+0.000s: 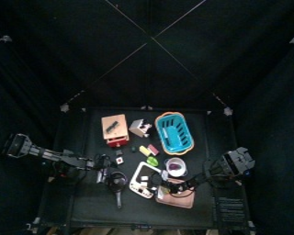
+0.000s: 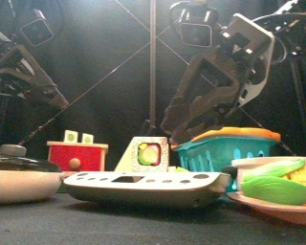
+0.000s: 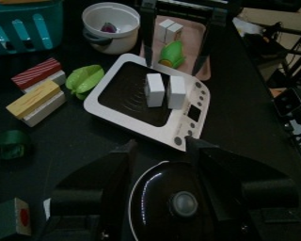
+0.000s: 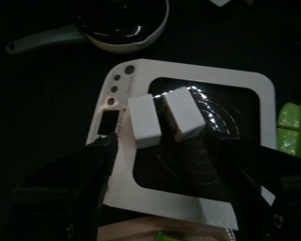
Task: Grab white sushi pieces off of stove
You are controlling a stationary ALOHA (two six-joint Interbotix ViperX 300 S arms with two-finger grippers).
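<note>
White sushi pieces (image 4: pixel 166 117) on stove (image 4: pixel 247 89); right fingers (image 4: pixel 166 193) apart; left undeterminable.

Black table (image 1: pixel 82 128) bears stove (image 1: pixel 142 178), basket (image 1: pixel 175 133), pan (image 1: pixel 114 178).

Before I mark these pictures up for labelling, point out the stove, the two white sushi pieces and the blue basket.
stove (image 4: pixel 247 89): right wrist view, bare white rim.
white sushi pieces (image 4: pixel 166 115): right wrist view, where the two blocks meet.
blue basket (image 1: pixel 175 131): top view, its inside floor.
</note>
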